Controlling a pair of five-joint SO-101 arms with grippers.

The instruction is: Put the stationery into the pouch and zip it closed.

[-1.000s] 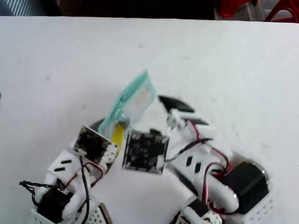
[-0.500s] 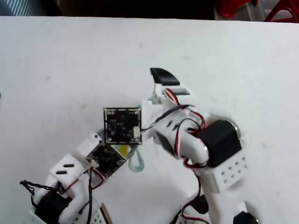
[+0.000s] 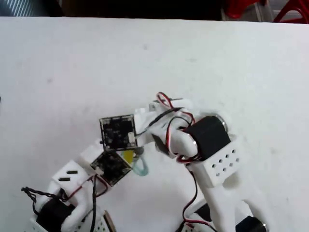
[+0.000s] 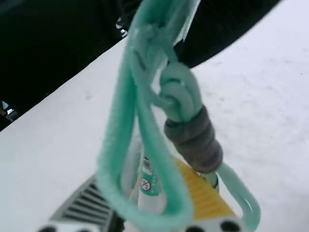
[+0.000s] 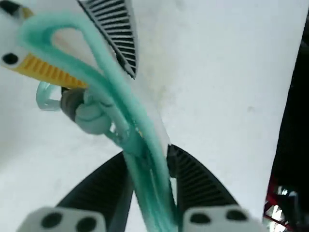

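Between the dark ribbed fingers of the right gripper (image 5: 147, 151) the teal pouch (image 5: 140, 140) sits clamped by its edge. Its other end, with cord loop (image 4: 130, 121) and grey bead (image 4: 193, 140), runs between the yellow and ribbed fingers of the left gripper (image 4: 140, 181), which look closed on it. Likely step: zipping. Stationery inside: cannot tell. To do it well, keep the pouch taut between both sets of fingers, anchor one end and draw straight along the zip without twisting. Beneath the fingers is the white table (image 3: 72, 58), faintly marked. Past its far edge are a dark room and red chair legs (image 3: 251, 7).
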